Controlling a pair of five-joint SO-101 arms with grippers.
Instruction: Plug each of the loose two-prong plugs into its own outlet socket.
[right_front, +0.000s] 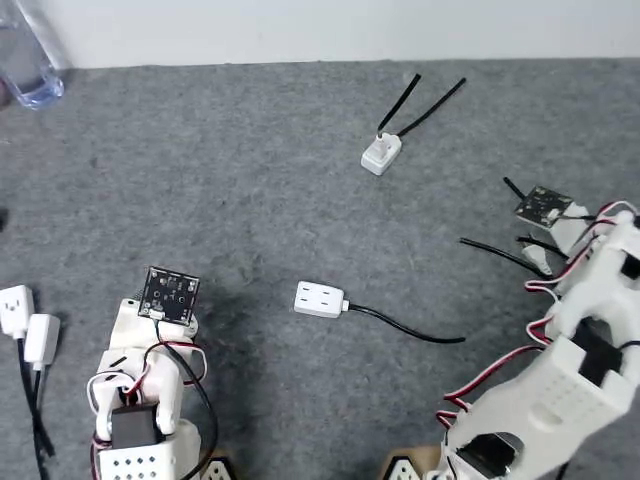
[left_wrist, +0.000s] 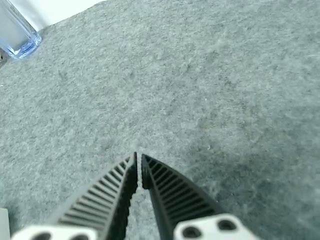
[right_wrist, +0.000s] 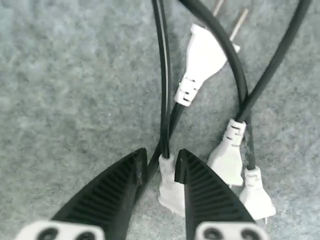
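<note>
In the right wrist view my right gripper (right_wrist: 161, 159) is part open around a white two-prong plug (right_wrist: 169, 189) lying on the grey carpet, its black cord (right_wrist: 164, 90) running away from the fingers. Three more white plugs lie close by: one with bare prongs (right_wrist: 202, 57) and two side by side (right_wrist: 227, 156) (right_wrist: 257, 196). A white outlet socket (right_front: 320, 299) with a black cord lies mid-table. A second white socket block (right_front: 381, 154) sits further back with two black cords. My left gripper (left_wrist: 138, 159) is shut over bare carpet, holding nothing.
Two white socket blocks (right_front: 15, 308) (right_front: 40, 338) with black cords lie at the table's left edge beside the left arm (right_front: 150, 400). A clear glass (right_front: 25, 62) stands at the back left corner. The right arm (right_front: 570, 360) occupies the right side.
</note>
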